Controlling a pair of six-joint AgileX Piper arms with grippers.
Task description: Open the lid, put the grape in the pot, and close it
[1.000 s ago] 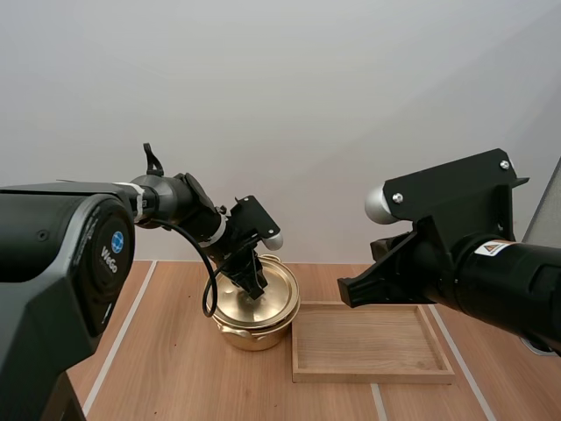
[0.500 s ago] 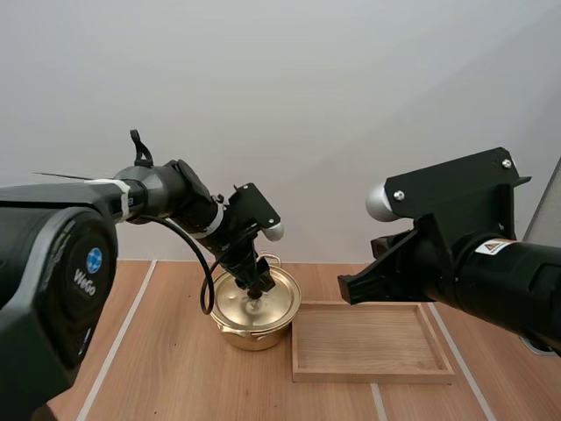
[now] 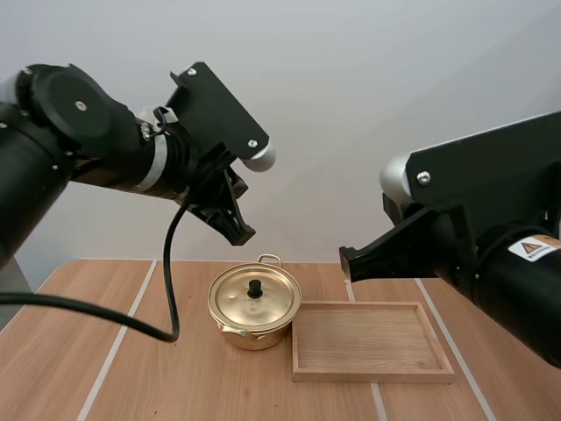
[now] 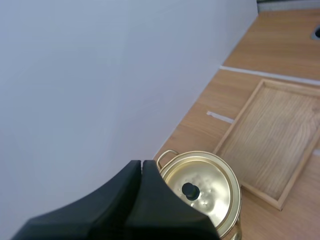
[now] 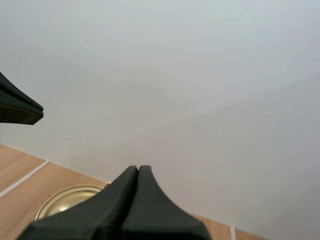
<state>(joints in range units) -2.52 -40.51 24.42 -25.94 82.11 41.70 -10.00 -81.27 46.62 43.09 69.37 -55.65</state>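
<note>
Two black robot arms are reaching over a light wooden table (image 3: 175, 377) marked with pale stripes. A small round gold metal pot (image 3: 254, 326) with loop handles is sitting on the table. Its gold lid (image 3: 267, 298) is resting closed on top, and a black knob (image 3: 255, 288) is standing at the lid's middle. A shallow rectangular wooden tray (image 3: 372, 374) is lying flat just beside the pot, on its right. The left hand (image 3: 242, 233) is hanging in the air well above the pot, up and a little to the left of the lid, its fingers pointing down toward it and touching nothing. Seen from the left wrist camera, its two black fingers are lying pressed together as one dark wedge, holding nothing, with the lidded pot and the tray showing beyond the tips. The right hand (image 5: 137, 169) is hovering above the table on the tray's side, its tip pointing left, well apart from the pot. Seen from the right wrist camera, its fingers are likewise lying closed together on nothing. The gold edge of the lid is peeking out beside them, and the left hand's dark tip is hanging farther off, high above the table.
</note>
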